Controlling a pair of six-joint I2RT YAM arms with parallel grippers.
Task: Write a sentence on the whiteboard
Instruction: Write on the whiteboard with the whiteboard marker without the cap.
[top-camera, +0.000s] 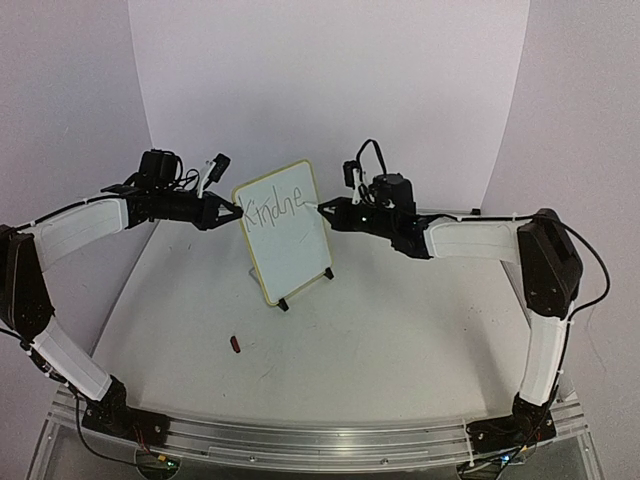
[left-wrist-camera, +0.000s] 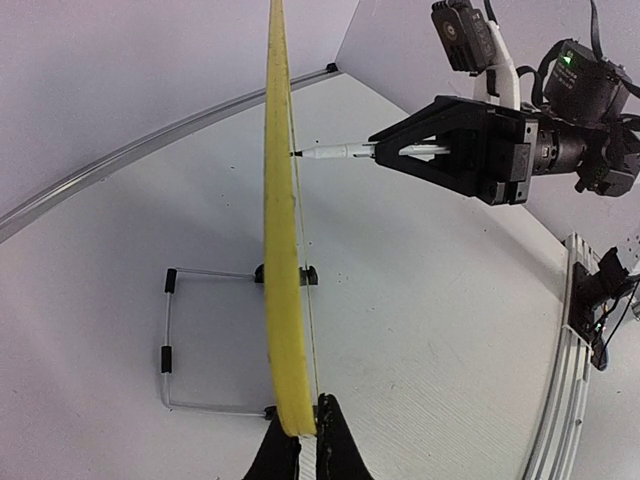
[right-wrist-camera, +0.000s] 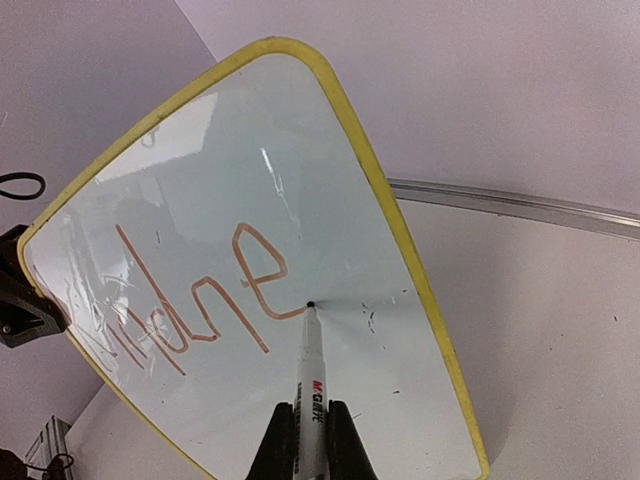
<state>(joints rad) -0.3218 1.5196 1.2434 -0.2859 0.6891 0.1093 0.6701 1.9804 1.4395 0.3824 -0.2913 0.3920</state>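
Note:
The whiteboard (top-camera: 290, 238) stands tilted on its black feet at mid table, with a pale yellow frame. The sentence (top-camera: 277, 205) reads "Kindne" along its top. My left gripper (top-camera: 237, 213) is shut on the board's left edge; the left wrist view shows the frame (left-wrist-camera: 283, 300) edge-on between the fingers. My right gripper (top-camera: 325, 208) is shut on a white marker (right-wrist-camera: 311, 375). The marker's tip touches the board at the end of the "e" (right-wrist-camera: 262, 275). The marker also shows in the left wrist view (left-wrist-camera: 335, 152).
A small red marker cap (top-camera: 236, 345) lies on the table in front of the board. The board's wire stand (left-wrist-camera: 190, 340) rests behind it. A metal rail (top-camera: 320, 440) runs along the near edge. White walls enclose the back and sides.

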